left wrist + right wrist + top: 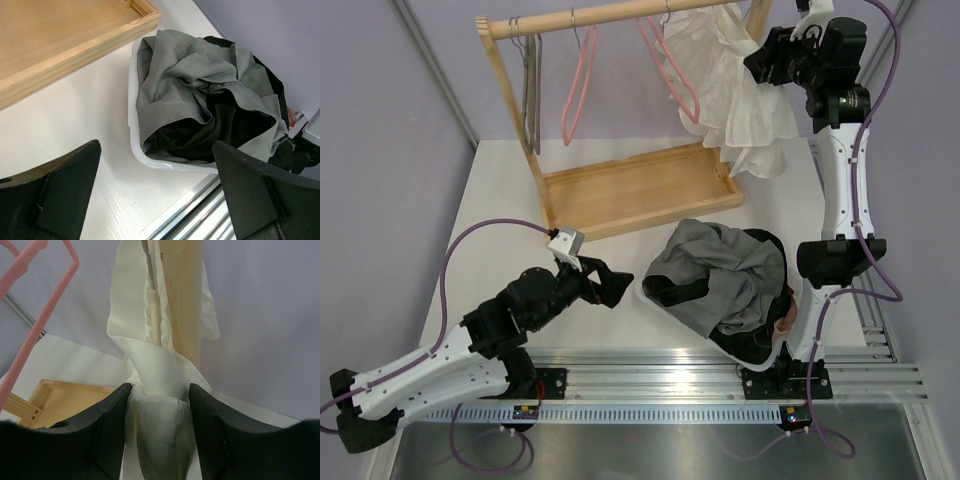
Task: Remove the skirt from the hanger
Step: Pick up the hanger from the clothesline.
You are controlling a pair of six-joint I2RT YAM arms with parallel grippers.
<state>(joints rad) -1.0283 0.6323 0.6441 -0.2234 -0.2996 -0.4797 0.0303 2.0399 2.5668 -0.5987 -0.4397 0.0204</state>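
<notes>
The white skirt (pixel 752 105) hangs at the right end of the wooden rack, draped over its hanger, of which only the grey metal hook (pixel 147 262) shows. My right gripper (pixel 762 62) is raised beside it; in the right wrist view both fingers (pixel 117 415) stand either side of a bunched fold of the skirt (pixel 160 432), and the right gripper (pixel 160 390) is part open around the cloth. My left gripper (pixel 616 286) rests low over the table, left of the bin, wide open. Nothing lies between the jaws of the left gripper (pixel 156 150).
The wooden rack (pixel 610 15) has a tray base (pixel 630 190). Two pink hangers (pixel 575 95) and a grey one (pixel 532 90) hang bare. A white bin (pixel 132 125) of grey and black clothes (pixel 720 275) sits front centre. A metal rail (pixel 670 365) runs along the near edge.
</notes>
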